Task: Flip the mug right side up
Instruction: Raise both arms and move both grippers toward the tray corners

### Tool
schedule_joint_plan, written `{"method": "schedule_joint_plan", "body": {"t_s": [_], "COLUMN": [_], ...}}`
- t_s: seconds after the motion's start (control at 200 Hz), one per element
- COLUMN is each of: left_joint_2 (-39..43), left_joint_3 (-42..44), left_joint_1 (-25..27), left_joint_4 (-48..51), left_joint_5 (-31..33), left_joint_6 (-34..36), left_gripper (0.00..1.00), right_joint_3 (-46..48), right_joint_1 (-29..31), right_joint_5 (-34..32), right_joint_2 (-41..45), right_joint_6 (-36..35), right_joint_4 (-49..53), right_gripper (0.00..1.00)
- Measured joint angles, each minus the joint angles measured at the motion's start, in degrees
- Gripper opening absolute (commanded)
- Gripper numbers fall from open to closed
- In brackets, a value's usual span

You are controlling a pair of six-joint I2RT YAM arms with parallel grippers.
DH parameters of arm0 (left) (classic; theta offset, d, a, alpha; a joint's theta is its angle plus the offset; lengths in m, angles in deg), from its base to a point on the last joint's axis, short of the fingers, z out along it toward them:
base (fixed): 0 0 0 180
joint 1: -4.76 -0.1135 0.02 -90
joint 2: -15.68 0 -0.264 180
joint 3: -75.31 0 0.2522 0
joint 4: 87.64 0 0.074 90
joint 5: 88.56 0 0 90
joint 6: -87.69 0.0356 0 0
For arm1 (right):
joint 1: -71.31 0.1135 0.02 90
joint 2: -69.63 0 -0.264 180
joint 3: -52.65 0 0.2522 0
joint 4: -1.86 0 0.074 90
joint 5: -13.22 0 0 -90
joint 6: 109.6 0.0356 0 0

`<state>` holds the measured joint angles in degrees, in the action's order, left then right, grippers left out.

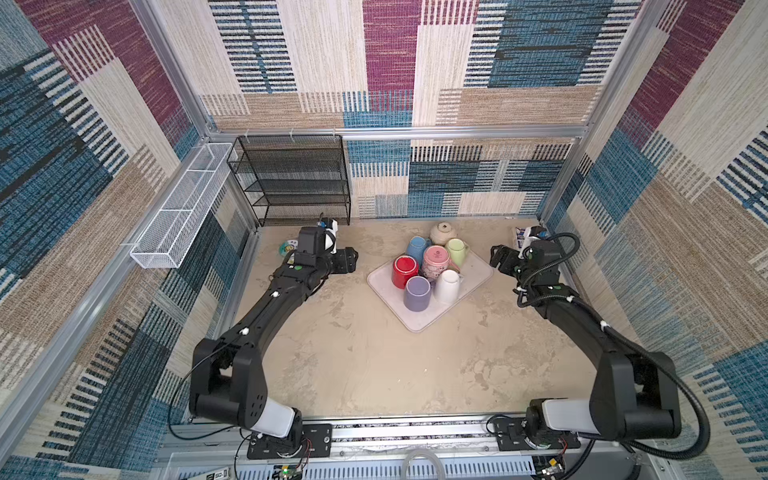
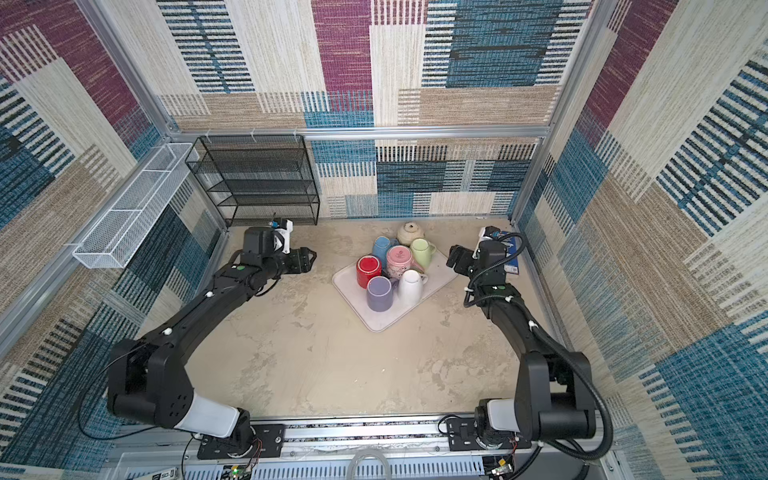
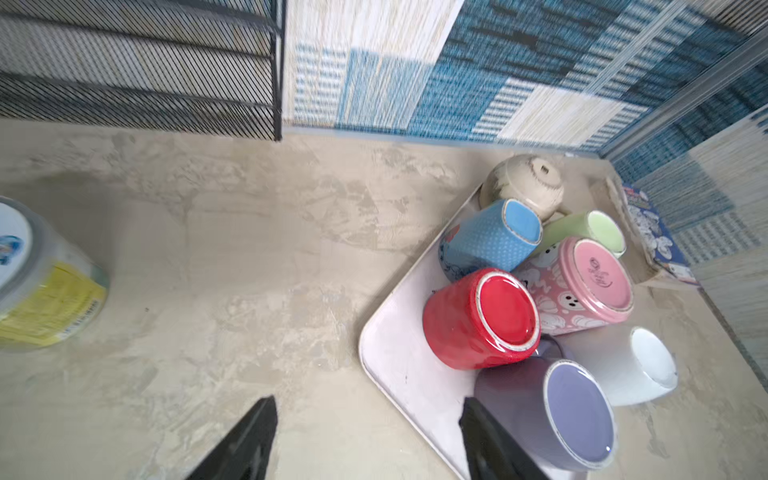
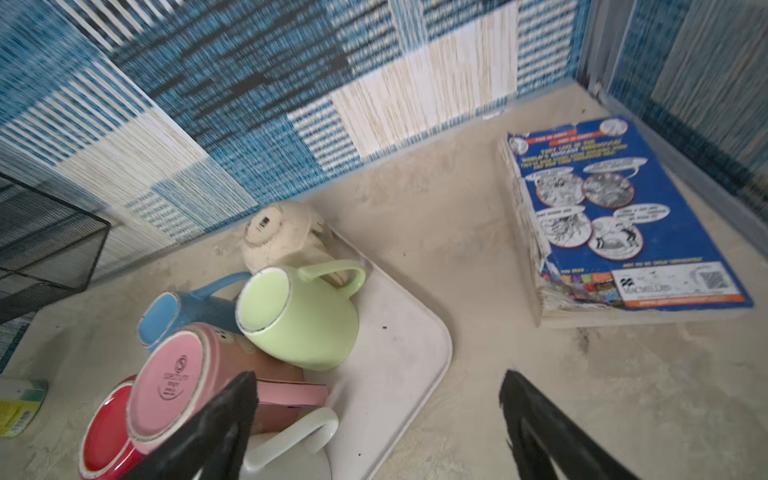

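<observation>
Six mugs sit mid-frame, one of each colour: red mug (image 1: 405, 271), blue mug (image 1: 417, 248), pink mug (image 1: 435, 259), green mug (image 1: 457, 251), white mug (image 1: 448, 286), purple mug (image 1: 417, 293). One cream cup (image 1: 442, 232) above them. One tray (image 1: 415, 321). One black mesh rack (image 1: 295, 178) and one white wire basket (image 1: 183, 208), upper left. One book (image 4: 623, 216). One tin (image 3: 45, 286). Two arms: left arm (image 1: 266, 311), right arm (image 1: 582, 316).
</observation>
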<state>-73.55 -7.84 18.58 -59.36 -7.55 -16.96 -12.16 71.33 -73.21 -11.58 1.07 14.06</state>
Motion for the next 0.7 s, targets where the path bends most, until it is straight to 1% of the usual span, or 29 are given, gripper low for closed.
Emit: {"method": "schedule_joint_plan", "body": {"t_s": [0.1,0.28,0.371,0.496,0.626,0.701], "left_joint_2": [-4.1,-11.9,-16.2,-20.3,-23.3,-24.7], "left_joint_3": [-1.7,-5.3,-7.6,-9.6,-11.6,-12.2], "left_joint_1": [1.3,1.9,2.1,2.4,2.8,3.4], "left_joint_4": [2.7,5.4,5.7,6.1,5.8,5.4], "left_joint_5": [1.3,2.7,2.8,2.5,1.7,1.2], "left_joint_6": [-1.9,-4.1,-4.7,-5.1,-5.3,-5.7], "left_gripper": [0.7,0.64,0.63,0.59,0.56,0.55], "right_joint_3": [-4.3,-11.6,-15.3,-17.5,-18.4,-19.0], "right_joint_1": [-0.1,-1.4,-1.7,-1.7,-2.7,-3.4], "right_joint_5": [1.2,3.3,3.5,3.4,3.4,3.7], "right_joint_2": [-7.1,-18.6,-23.9,-28.3,-31.1,-32.6], "right_joint_6": [0.6,2.2,2.4,2.4,2.4,2.4], "right_joint_4": [1.2,2.3,2.8,3.0,3.1,3.1], "right_gripper": [0.86,0.71,0.68,0.65,0.61,0.6]}}
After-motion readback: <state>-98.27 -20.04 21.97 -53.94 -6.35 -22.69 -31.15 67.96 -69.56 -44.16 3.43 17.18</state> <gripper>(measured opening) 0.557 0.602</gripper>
